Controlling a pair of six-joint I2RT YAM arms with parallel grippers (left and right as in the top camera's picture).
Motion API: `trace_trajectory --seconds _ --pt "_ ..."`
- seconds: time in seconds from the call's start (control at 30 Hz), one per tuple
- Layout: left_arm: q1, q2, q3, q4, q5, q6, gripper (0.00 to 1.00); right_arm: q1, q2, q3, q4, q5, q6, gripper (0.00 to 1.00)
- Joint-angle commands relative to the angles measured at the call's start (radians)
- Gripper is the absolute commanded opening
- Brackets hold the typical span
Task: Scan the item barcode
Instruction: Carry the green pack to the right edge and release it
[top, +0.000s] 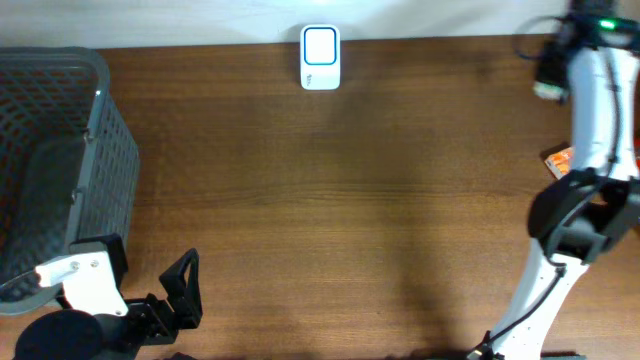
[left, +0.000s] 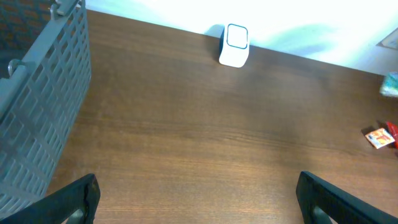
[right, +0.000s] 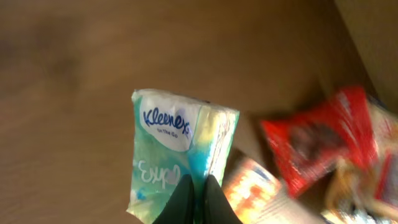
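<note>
A pale green Kleenex tissue pack (right: 180, 149) is the item, pinched at its lower edge by my right gripper (right: 198, 193), which is shut on it above the wood table. From overhead, that gripper (top: 548, 80) hangs at the far right back of the table, well to the right of the white scanner (top: 320, 57) standing at the back edge. My left gripper (top: 150, 275) rests at the front left, open wide with nothing between its fingers (left: 74, 199). It faces the scanner (left: 235, 45).
A grey mesh basket (top: 50, 160) fills the left side. Red snack packets (right: 311, 149) and an orange packet (right: 255, 186) lie below the held pack. The orange packet (top: 558, 160) sits by the right arm.
</note>
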Motion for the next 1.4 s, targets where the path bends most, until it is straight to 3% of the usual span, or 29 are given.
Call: trace_trajectory --seconds 0.0,0.23,0.27,0.3,0.33,0.43,0.47,0.53,0.77,0.93,1.2,1.37 --pt "0.004 0.0 -0.003 0.002 0.007 -0.009 0.99 -0.112 -0.006 -0.082 -0.022 0.009 0.111 0.04" --pt "0.004 0.0 -0.003 0.002 0.007 -0.009 0.99 -0.269 -0.006 -0.221 0.002 -0.055 0.168 0.06" --pt "0.004 0.0 -0.003 0.002 0.007 -0.008 0.99 -0.275 -0.006 -0.222 0.002 -0.075 0.168 0.15" --pt "0.004 0.0 -0.003 0.002 0.007 -0.008 0.99 -0.278 -0.006 -0.222 0.004 -0.085 0.168 0.38" --pt "0.004 0.0 -0.003 0.003 0.007 -0.008 0.99 -0.278 -0.006 -0.222 0.003 -0.085 0.168 0.54" --pt "0.004 0.0 -0.003 0.002 0.007 -0.008 0.99 -0.278 -0.01 -0.221 -0.016 -0.088 0.169 0.72" --pt "0.004 0.0 -0.003 0.002 0.007 -0.008 0.99 -0.278 -0.016 -0.221 -0.024 -0.098 0.169 0.85" --pt "0.004 0.0 -0.003 0.002 0.007 -0.009 0.99 -0.276 -0.04 -0.221 -0.044 -0.107 0.169 0.93" --pt "0.004 0.0 -0.003 0.003 0.007 -0.008 0.99 -0.217 -0.244 -0.221 -0.057 -0.116 0.199 0.98" --pt "0.004 0.0 -0.003 0.003 0.007 -0.008 0.99 -0.048 -0.448 -0.221 -0.061 -0.141 0.196 0.99" --pt "0.004 0.0 -0.003 0.002 0.007 -0.009 0.99 0.209 -0.57 -0.222 -0.161 -0.141 0.176 0.99" --pt "0.004 0.0 -0.003 0.002 0.007 -0.008 0.99 0.246 -0.641 -0.283 -0.174 -0.141 0.157 0.99"
